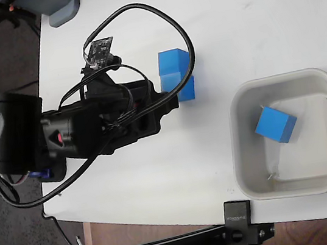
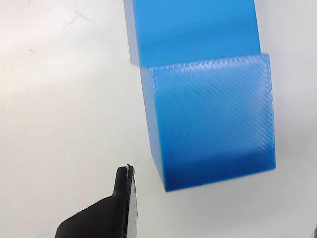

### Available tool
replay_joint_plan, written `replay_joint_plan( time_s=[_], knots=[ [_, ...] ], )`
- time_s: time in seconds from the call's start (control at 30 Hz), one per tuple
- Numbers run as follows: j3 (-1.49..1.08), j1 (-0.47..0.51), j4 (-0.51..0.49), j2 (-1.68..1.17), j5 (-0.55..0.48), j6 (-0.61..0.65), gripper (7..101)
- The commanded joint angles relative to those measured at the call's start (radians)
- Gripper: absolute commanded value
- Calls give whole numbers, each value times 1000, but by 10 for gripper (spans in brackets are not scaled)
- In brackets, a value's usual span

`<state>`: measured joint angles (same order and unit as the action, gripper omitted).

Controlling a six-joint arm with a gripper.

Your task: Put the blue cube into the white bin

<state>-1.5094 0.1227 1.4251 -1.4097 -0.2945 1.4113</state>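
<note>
Two blue cubes stand on the white table [image 1: 159, 178] in the fixed view, touching each other: one blue cube [image 1: 186, 87] is just at the tip of the gripper [image 1: 172, 96], and the second cube [image 1: 173, 61] is directly above it in the picture, a little to the left. A third cube [image 1: 275, 123] lies inside the white bin [image 1: 241, 148], turned at an angle to the walls. The bin is at the right side of the table, well apart from the pair.

In the wrist view the near cube [image 2: 213, 124] fills the middle, with the other cube [image 2: 193, 29] behind it and touching it. One black finger [image 2: 116, 208] shows at the lower left, beside the cube but apart from it; the other finger is only just seen at the lower right edge. The jaws are spread wider than the cube and hold nothing.

The black arm [image 1: 42, 137] comes in from the left, with a looping cable [image 1: 159, 12] over it.
</note>
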Motion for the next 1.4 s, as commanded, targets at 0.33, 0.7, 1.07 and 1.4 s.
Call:
replay_joint_plan(
  time_s=[0.33, 0.7, 1.07, 1.4],
  knots=[
    [114, -20, 12, 60, -15, 72, 946],
    [138, -28, 28, 104, -41, 101, 901],
    [163, -44, 35, 123, -52, 135, 882],
    [164, -37, 21, 130, -55, 140, 640]
  ],
)
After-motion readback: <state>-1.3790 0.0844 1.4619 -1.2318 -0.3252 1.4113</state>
